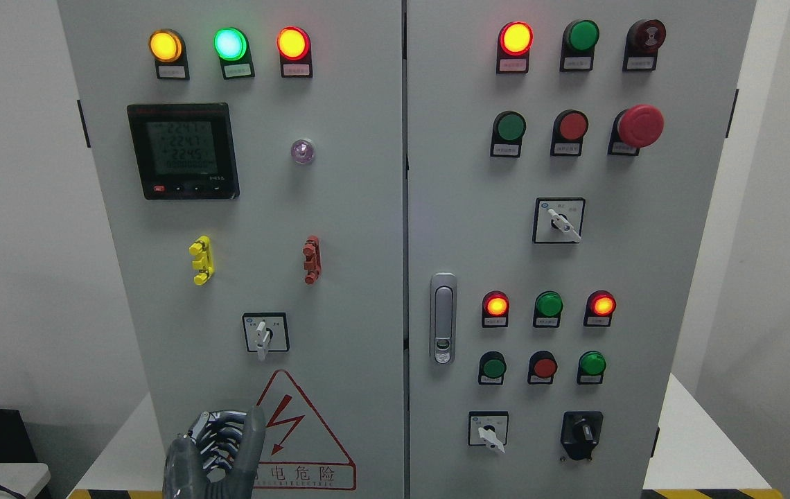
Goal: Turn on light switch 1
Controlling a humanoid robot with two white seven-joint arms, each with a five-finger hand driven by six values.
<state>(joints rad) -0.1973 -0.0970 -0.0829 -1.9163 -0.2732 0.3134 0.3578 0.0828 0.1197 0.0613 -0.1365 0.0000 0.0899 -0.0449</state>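
Left hand (218, 454) hangs low with fingers curled together on nothing, the switch (264, 334) just above it.

Only one hand (215, 454) of the robot shows, at the bottom edge left of the middle. It is dark grey with a dull metallic sheen, built of segmented fingers (251, 433) whose joints carry lighter, bluish-silver links and ribs (they catch the light like bare metal). The back of the hand is a smooth, rounded grey shell.
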